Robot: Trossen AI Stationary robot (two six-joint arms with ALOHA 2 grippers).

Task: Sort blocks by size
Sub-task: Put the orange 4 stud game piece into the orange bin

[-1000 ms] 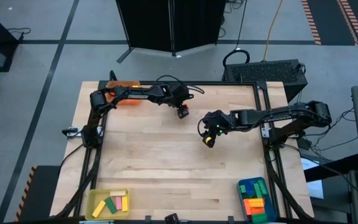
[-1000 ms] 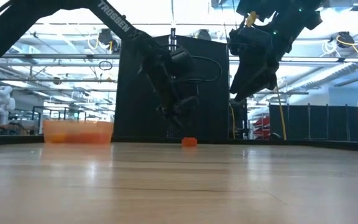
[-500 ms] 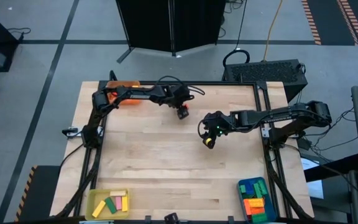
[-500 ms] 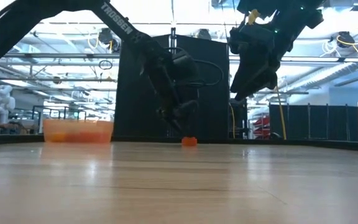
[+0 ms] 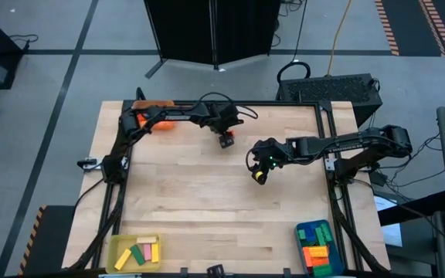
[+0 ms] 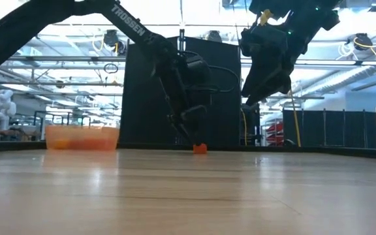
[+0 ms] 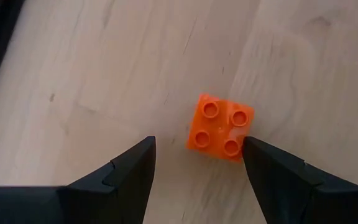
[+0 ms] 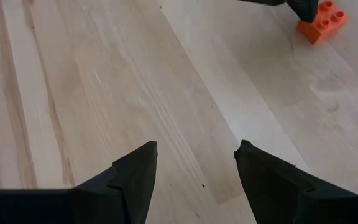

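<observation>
Hand left (image 7: 197,163) | wide apart, empty | straddling orange block (image 7: 220,127)

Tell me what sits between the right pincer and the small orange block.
Only bare wooden tabletop: the right wrist view shows the open right pincer with nothing before the orange block, which the left pincer straddles.

Grey floor (image 5: 37,93) with dark seams surrounds the wooden table (image 5: 207,201). Black partition panel (image 5: 211,27) at 12 o'clock. Bright overhead lighting.
</observation>
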